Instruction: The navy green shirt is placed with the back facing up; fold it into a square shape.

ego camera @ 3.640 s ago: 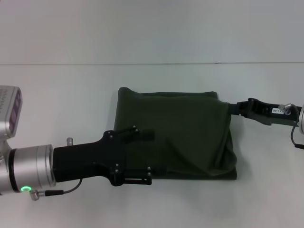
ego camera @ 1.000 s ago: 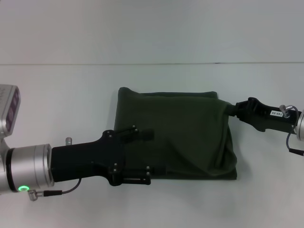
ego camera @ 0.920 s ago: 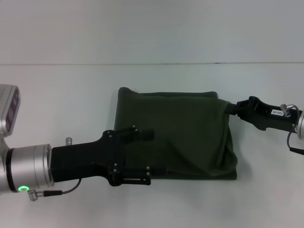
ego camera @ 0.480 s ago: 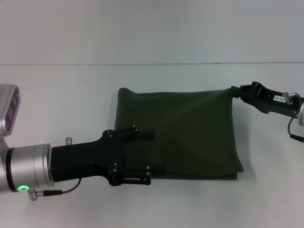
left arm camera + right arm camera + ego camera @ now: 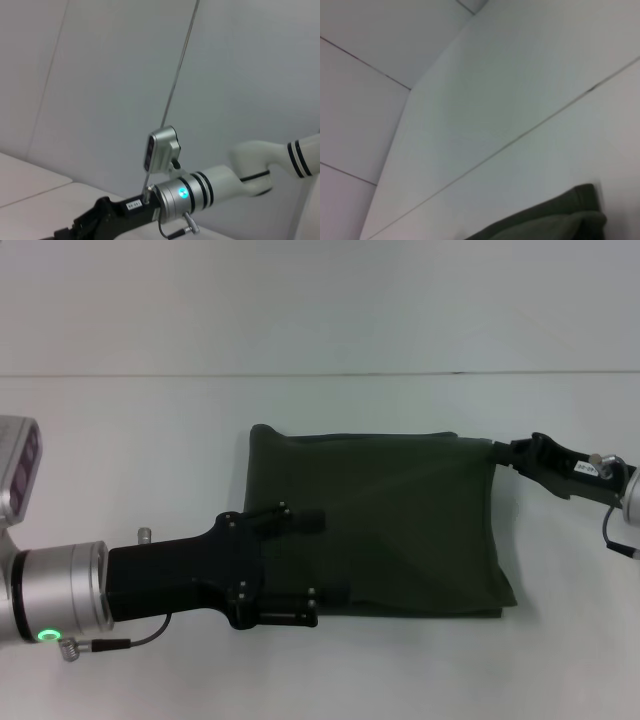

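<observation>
White desk is carrying a single item: the navy green shirt, lying flat on it as a folded, roughly square block, plain side up. A thin dark seam line is running across the desk surface just beyond the shirt's far edge. The shirt's near right corner is sticking out slightly past the rest of the block.

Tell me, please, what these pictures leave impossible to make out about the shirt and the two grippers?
- Head view: the left gripper covers the navy green shirt at its near-left part; what its fingers are doing is hidden.
- Head view: the right gripper meets the shirt's far-right corner; grip unclear.
- Right wrist view: frame edge cuts off the shirt, no fingers shown.
- No lettering is visible on the shirt.
</observation>
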Tool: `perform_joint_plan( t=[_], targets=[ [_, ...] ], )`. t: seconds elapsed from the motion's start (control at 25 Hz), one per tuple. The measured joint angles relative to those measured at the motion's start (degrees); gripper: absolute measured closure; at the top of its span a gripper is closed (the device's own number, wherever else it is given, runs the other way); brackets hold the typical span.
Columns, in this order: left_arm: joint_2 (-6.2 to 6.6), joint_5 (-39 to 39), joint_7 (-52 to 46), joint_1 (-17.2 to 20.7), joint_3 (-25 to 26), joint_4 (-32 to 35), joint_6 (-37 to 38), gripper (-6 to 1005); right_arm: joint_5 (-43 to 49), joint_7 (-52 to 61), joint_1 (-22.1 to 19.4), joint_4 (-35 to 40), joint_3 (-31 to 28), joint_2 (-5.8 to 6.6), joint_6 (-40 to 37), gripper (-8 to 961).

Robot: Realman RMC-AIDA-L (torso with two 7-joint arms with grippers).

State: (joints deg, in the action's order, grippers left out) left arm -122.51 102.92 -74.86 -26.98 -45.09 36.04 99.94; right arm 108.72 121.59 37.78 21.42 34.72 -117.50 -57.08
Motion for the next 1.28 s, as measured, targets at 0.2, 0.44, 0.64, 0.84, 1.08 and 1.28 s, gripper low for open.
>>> perform_joint_plan(
  t=[0.2, 0.44, 0.64, 0.84, 1.08, 1.28],
  targets=[
    [0.0, -1.2, -1.9, 0.0, 0.1, -0.1, 0.0, 49, -1.5, -2.5, -2.5, 0.6, -0.6, -0.11, -2.0, 898],
    [0.0, -1.9, -3.2, -0.1, 2.2, -0.6, -0.1, 50, -6.3, -9.6, -5.7, 0.8, -0.8, 0.2, -6.3, 719],
    [0.37, -2.0, -9.0, -0.2, 2.7, -0.7, -0.9, 50, -7.4, -16.7, -9.4, 2.0, -2.7, 0.83, -13.3, 588],
    [1.8, -0.9, -13.8, 0.0, 2.8, -0.7, -1.2, 49, -7.3, -32.5, -15.7, 6.8, -4.0, 1.07, -29.4, 477],
    [3.82, 5.1, -10.9, 2.1, 2.8, 0.2, -1.6, 49, -7.0, -53.7, -23.4, 8.6, -3.9, -0.3, -39.9, 241],
    [3.05, 6.4, -2.7, 5.0, 2.9, 1.0, -5.2, 49, -3.7, -66.2, -27.3, 6.8, -3.9, -2.16, -39.3, 80]
  ],
)
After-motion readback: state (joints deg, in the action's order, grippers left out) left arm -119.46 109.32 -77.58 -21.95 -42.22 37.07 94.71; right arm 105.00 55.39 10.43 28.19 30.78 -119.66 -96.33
